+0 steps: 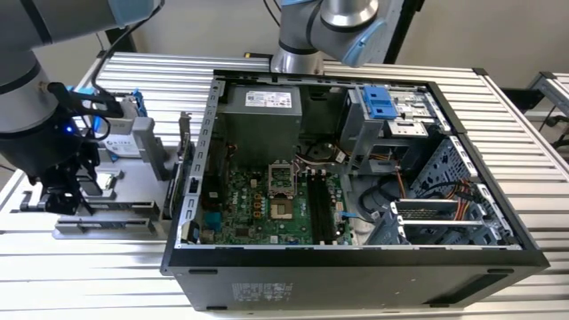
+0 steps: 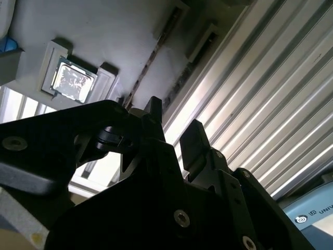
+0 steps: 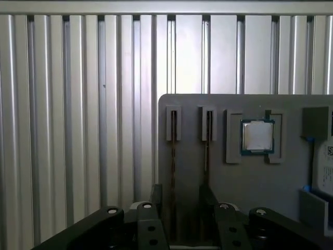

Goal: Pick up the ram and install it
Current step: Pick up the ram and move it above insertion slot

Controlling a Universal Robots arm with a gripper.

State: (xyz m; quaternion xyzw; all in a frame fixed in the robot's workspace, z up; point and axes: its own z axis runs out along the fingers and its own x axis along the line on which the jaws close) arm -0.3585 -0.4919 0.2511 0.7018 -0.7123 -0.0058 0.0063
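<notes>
In the exterior view, a ribbed metal table (image 1: 516,113) before a pale wall carries one open computer case (image 1: 356,260). On the exterior view's left, one grey tray (image 1: 106,223) sits under the arm (image 1: 22,113). The first wrist view details the tray: two ram sticks (image 3: 173,156) on edge in slots, and one processor (image 3: 257,136). The gripper (image 3: 181,200) is open, with one stick lined up between its fingers. The second wrist view shows those parted fingers (image 2: 193,136) closer.
</notes>
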